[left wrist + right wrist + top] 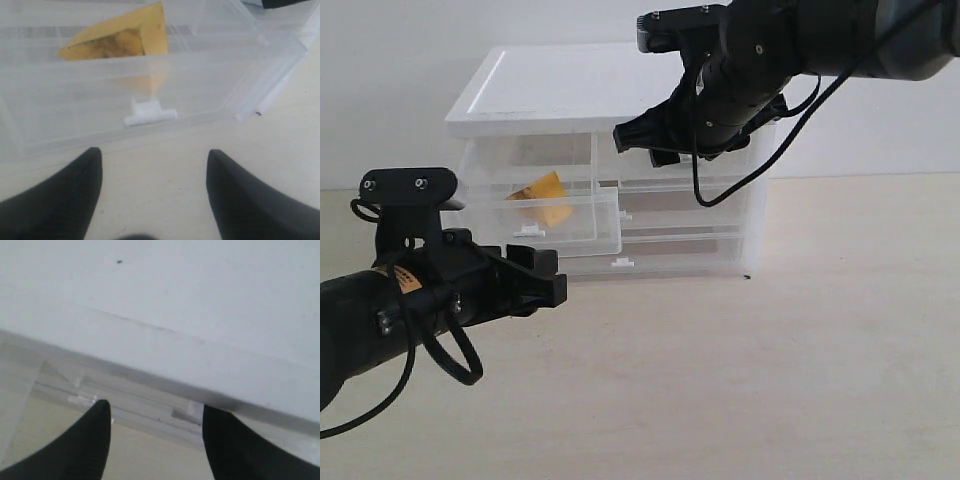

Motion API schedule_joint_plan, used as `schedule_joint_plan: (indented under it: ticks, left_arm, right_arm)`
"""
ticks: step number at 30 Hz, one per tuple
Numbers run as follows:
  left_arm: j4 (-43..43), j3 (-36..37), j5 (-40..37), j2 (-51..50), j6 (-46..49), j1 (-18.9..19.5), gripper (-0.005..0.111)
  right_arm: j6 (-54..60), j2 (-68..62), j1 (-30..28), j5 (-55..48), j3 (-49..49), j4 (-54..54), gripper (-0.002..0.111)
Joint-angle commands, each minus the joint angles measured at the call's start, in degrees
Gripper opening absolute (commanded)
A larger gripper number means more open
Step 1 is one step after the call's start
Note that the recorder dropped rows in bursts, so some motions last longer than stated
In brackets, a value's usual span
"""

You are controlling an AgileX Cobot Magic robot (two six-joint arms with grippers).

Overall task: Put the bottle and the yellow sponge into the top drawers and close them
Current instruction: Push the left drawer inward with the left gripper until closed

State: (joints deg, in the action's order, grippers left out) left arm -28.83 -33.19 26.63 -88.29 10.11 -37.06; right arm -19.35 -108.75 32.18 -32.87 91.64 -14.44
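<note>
Yellow sponge lies inside the left top drawer, a speckled wedge showing through the translucent wall. Seen from the exterior camera, its thin end points to 9 o'clock and its broad end to 3 o'clock. That drawer is pulled out of the cabinet, so its front stands forward of the drawers beneath it. Its little white handle sits on the front wall, at 6 o'clock from the sponge.

My left fingers hang low over the table, at 6 o'clock from that handle and near it, but apart from it. They are spread wide, released, grasping nothing. From my left wrist I see bare table between them, and beyond it the handle and the sponge.

My right fingers are up at 2 o'clock from the sponge, at the front edge of the cabinet's white top, before the right top drawer. They too are spread and released, with nothing between them. From my right wrist the white top fills most of the view, with translucent plastic under its edge. I cannot tell whether my fingertips touch the cabinet. I cannot tell either whether that drawer is fully shut, because my arm covers part of its front.

The two full-width drawers below are pushed in, at 4 o'clock from the sponge
</note>
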Motion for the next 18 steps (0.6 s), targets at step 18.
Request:
schedule_joint_plan:
  ticks: [18]
  left_arm:
    - [-0.7, -0.2, 3.7, -0.2, 0.4, 0.5, 0.057]
  right_arm:
    - [-2.3, 0.1, -0.4, 6.6, -0.1, -0.5, 0.050]
